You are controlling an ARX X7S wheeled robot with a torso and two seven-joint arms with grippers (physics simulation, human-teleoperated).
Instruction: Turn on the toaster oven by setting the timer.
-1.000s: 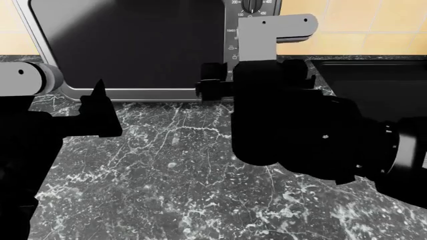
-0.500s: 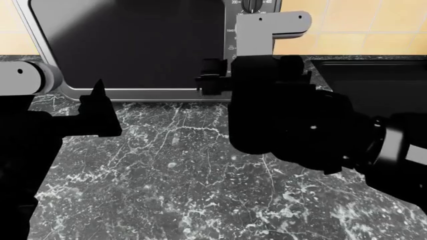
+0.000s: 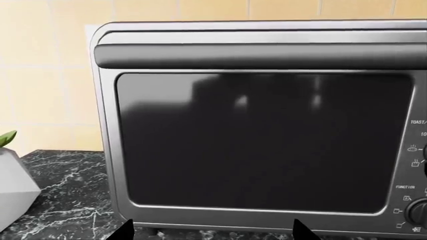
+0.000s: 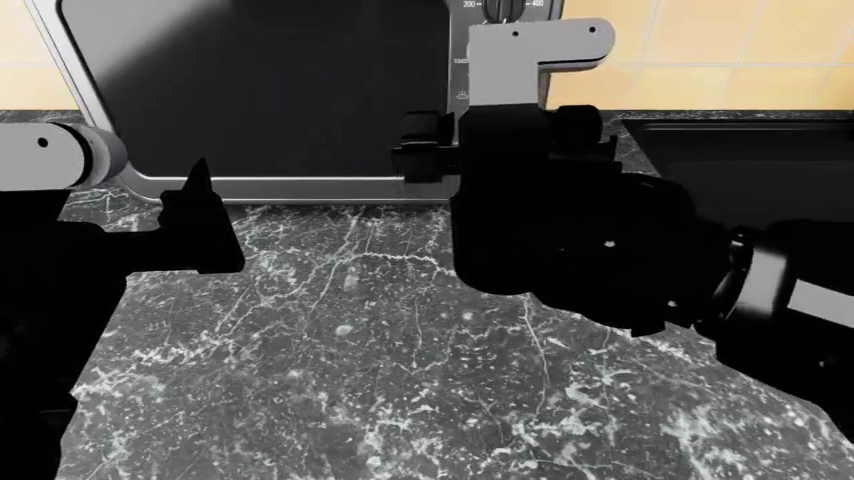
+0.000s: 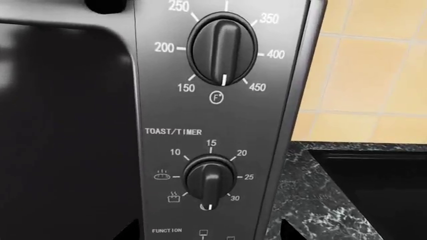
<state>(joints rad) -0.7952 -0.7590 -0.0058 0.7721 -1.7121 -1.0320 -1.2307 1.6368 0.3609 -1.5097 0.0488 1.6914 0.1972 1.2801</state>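
Nearest in the head view: black marble counter [image 4: 360, 380], bare in the middle. On it, at the left, the left gripper [image 4: 200, 225], a dark pointed finger raised toward the toaster oven [image 4: 267, 90]; two finger tips apart at the edge of the left wrist view, jaws spread, holding nothing. At the right, the bulky black right arm [image 4: 574, 230], its gripper hidden behind the wrist; whether apart or together, cannot tell. Beyond, at the back of the counter against the yellow tiled wall [image 4: 694, 40], the toaster oven, dark glass door [image 3: 260, 140] closed. On its side strip, in the right wrist view: temperature knob [image 5: 223, 49] above, timer knob [image 5: 209, 180] below, white marker pointing straight down. Left of the oven, a white faceted pot [image 3: 13, 185].
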